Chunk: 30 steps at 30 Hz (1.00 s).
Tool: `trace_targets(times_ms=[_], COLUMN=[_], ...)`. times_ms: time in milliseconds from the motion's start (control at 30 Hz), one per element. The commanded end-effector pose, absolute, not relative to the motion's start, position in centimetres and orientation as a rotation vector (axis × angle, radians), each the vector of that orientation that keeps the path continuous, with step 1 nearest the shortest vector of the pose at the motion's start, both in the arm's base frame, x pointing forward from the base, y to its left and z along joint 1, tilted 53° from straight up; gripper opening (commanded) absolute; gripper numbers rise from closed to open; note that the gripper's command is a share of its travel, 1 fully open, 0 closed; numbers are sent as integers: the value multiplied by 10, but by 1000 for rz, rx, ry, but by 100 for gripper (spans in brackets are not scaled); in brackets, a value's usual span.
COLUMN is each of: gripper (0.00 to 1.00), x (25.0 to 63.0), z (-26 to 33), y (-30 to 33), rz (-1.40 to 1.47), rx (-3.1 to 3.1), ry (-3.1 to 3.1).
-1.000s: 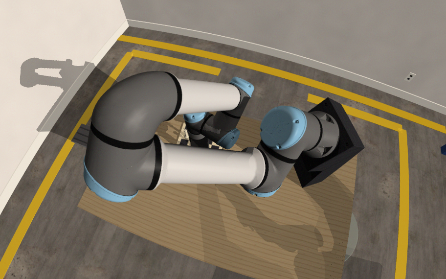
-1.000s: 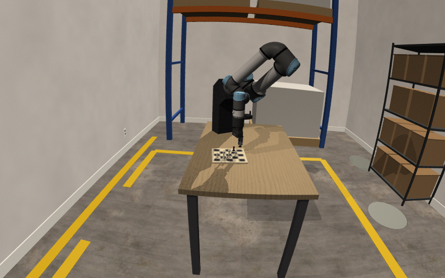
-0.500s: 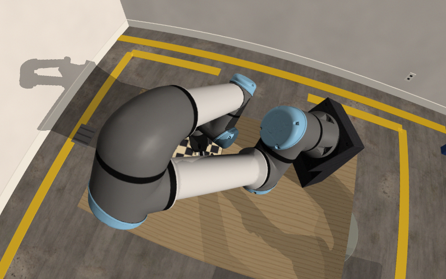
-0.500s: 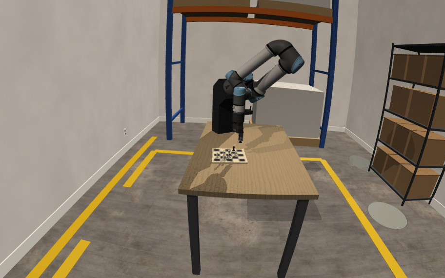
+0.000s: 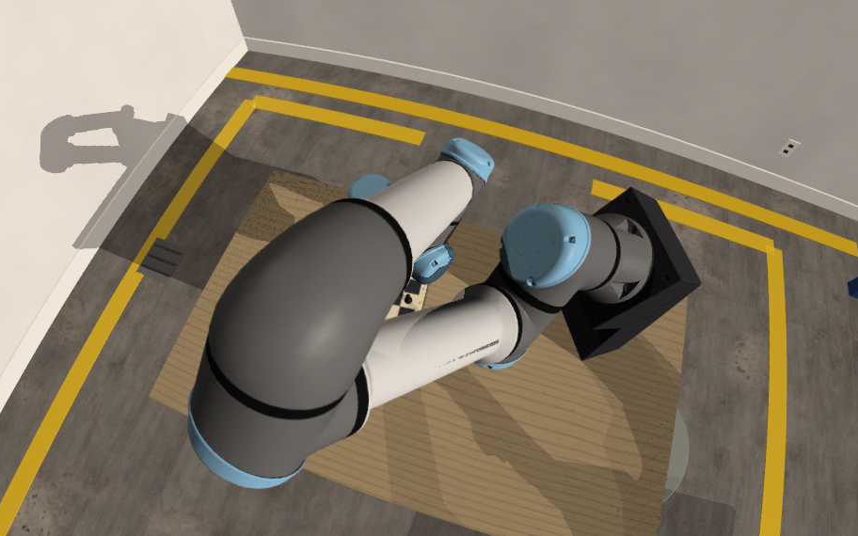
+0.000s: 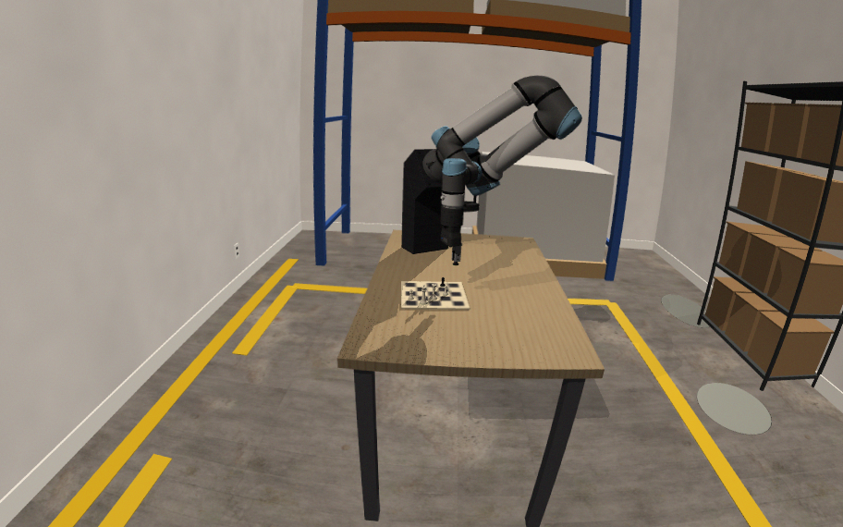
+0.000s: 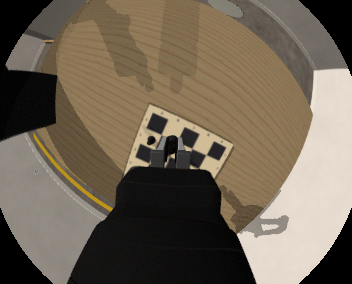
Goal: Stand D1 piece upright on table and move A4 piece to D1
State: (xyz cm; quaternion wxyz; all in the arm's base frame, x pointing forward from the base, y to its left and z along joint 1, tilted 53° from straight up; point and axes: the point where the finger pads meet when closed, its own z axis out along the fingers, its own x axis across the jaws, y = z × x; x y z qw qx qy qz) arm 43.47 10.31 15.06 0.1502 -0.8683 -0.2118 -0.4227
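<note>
The rectangular table [image 6: 509,340] has a matt, light wood top with fine grain lines and plain black legs. The arm's [image 5: 312,319] grey elbow looks like smooth metal with a soft sheen; its blue caps seem plastic. The small checkered board [image 6: 458,304] looks matt, perhaps wood. The grey floor [image 6: 248,445] resembles rough, mottled concrete.

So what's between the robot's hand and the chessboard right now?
In the exterior view, only air separates the hand, shut on a small dark piece, from the chessboard below it.
</note>
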Motion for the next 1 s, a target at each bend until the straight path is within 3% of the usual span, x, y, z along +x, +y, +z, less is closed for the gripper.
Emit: trace_targets(times_ms=[0, 733, 967], gripper=[0, 0, 0], x=[432, 431, 449], z=[153, 155, 169], y=[101, 100, 91], rz=[-1212, -1212, -1225], rx=[-2493, -2493, -2493], ry=[-610, -611, -667])
